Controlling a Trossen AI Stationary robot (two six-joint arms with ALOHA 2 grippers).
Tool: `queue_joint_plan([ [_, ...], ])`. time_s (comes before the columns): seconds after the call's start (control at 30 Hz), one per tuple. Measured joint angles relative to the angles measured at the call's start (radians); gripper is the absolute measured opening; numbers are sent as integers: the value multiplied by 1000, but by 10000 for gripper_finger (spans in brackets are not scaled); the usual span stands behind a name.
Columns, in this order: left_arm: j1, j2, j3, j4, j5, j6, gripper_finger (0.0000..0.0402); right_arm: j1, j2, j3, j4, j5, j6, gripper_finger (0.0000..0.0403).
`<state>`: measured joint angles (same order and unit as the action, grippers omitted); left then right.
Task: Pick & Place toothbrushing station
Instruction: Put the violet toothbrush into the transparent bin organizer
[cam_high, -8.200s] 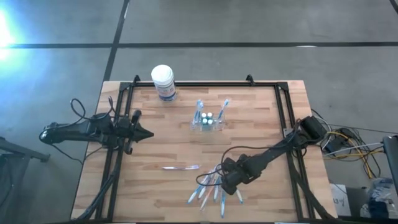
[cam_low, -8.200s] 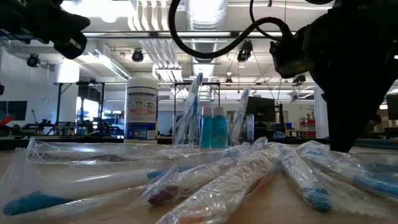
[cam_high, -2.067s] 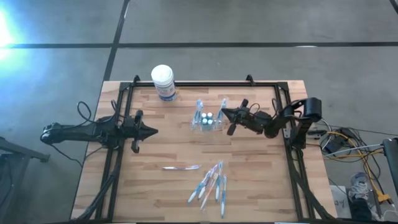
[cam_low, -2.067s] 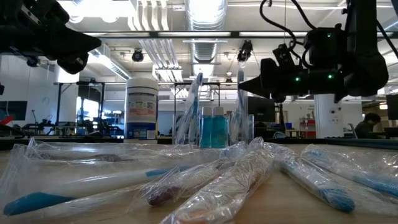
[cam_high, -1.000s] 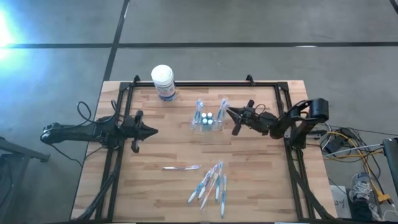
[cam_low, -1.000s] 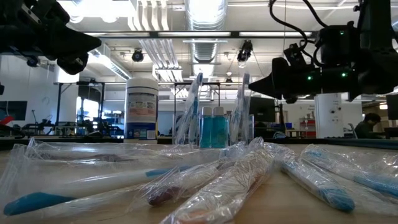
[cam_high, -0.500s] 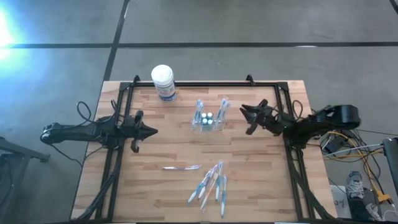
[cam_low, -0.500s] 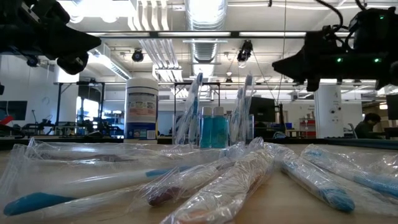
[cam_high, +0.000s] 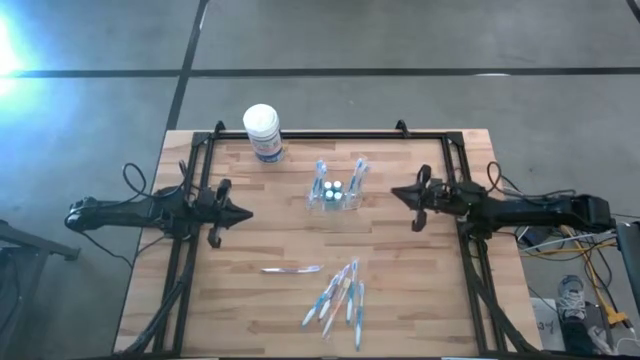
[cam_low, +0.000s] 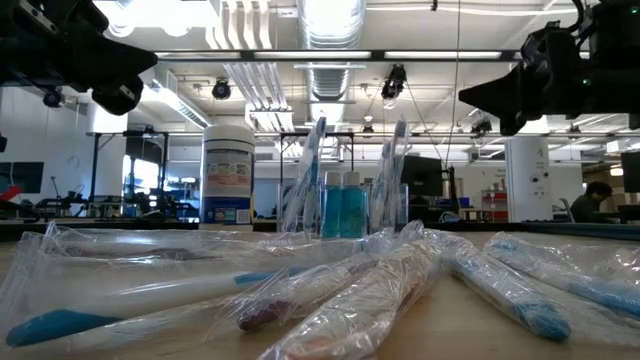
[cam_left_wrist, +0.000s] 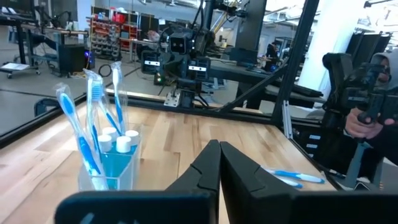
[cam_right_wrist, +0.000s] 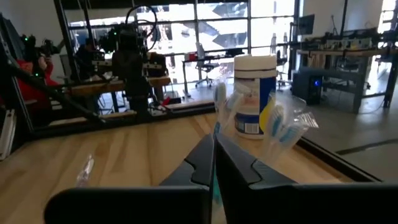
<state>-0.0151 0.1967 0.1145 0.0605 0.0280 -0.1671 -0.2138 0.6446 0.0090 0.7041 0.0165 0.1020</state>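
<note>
The toothbrushing station is a clear holder standing on its base at the table's middle. It holds wrapped blue toothbrushes and small blue bottles, and shows in the low view and left wrist view. My left gripper hovers shut, left of it and pointing level at it. My right gripper hovers shut to the right of the station, also level and clear of it. In the right wrist view its fingertips partly hide the station's brushes.
A white tub with a blue label stands at the far left. Several wrapped toothbrushes lie in a heap toward the near edge, and a single one lies left of them. A black frame borders the table.
My right gripper has drawn back from beside the station toward the table's right edge, rising a little and levelling out. The station stands where it was, with a brush added on its right side. My left gripper has kept still.
</note>
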Motion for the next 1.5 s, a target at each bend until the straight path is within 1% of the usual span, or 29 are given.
queue_joint_plan([
  [0.07,0,0,0,0,0,2,7,0,-74,0,-79,3,8,9],
  [0.4,0,0,-1,0,0,3,6,0,-378,0,-362,5,6,8],
  [0.7,0,0,-3,-1,-8,4,7,0,-644,0,-574,9,-4,8],
  [0.97,0,4,-4,-1,-11,-30,8,0,-645,0,-594,9,8,8],
  [1.33,0,9,-4,-2,-13,-10,7,0,-644,0,-594,8,7,8],
  [1.43,0,9,-4,-1,-14,11,7,0,-641,0,-595,-7,3,8],
  [1.5,0,9,-4,-1,-15,38,8,0,-638,0,-596,-35,-5,8],
])
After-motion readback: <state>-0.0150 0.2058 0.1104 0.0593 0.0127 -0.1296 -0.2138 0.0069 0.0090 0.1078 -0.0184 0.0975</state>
